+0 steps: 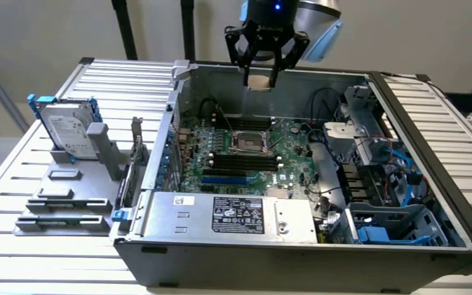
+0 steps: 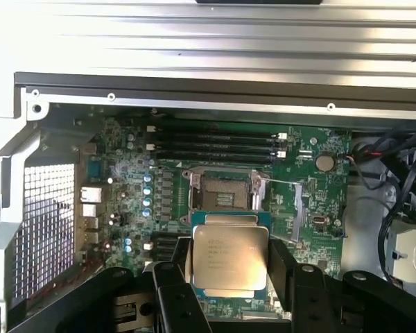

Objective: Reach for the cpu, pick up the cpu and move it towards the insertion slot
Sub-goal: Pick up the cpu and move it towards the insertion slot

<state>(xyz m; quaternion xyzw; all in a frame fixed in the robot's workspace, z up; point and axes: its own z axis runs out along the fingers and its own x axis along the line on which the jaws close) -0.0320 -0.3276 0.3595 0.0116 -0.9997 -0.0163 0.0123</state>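
You are looking at an open computer case [image 1: 432, 153] lying on a slatted metal table [image 1: 47, 258], its inside facing up. A green circuit board [image 1: 289, 141] covers the floor of the case, with a silver power supply box [image 1: 228, 215] along the near edge. On the table, at the exterior view's left, a silver hard drive [image 1: 66, 130] in a blue frame stands upright in a grey holder.

Your gripper [image 1: 260, 81] hangs above the far side of the case, well above the board. Its two black fingers [image 2: 172, 284] are pinching the cpu [image 2: 230, 258] by opposite edges, so the chip sits flat between them with its silvery top facing the wrist camera.

The insertion slot [image 1: 248, 142] lies on the board below the held chip. In the wrist view the slot's dark centre [image 2: 223, 198] shows just beyond the chip's edge, beside the long black memory slots [image 2: 215, 142].
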